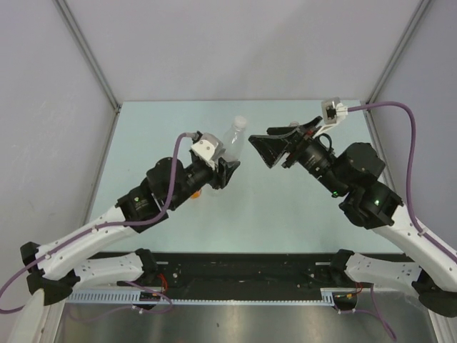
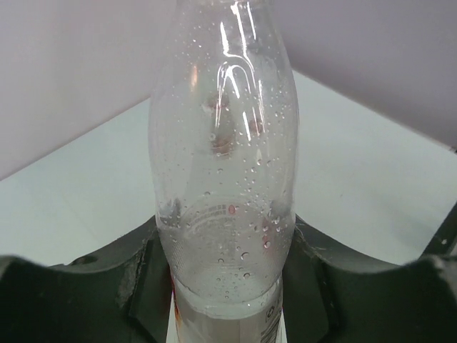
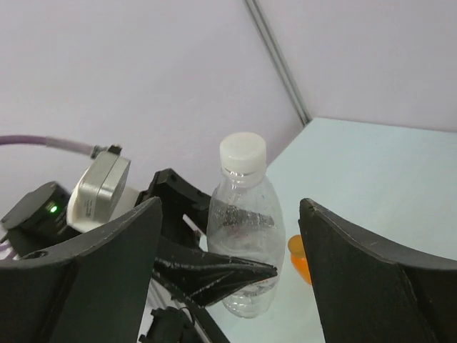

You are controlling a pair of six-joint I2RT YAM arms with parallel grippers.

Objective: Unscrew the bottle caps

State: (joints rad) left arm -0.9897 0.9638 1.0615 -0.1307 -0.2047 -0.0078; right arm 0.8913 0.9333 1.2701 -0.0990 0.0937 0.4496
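one capped bottle (image 1: 233,138) in left tool (image 1: 226,169); right tool (image 1: 261,151) open, seemingly apart.

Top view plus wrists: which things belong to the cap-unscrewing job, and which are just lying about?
Job:
- clear bottle, clamped in the left gripper
- its white cap, on
- right gripper, open, facing it
- orange item, partly hidden, probably

Not job:
- purple cable
- table
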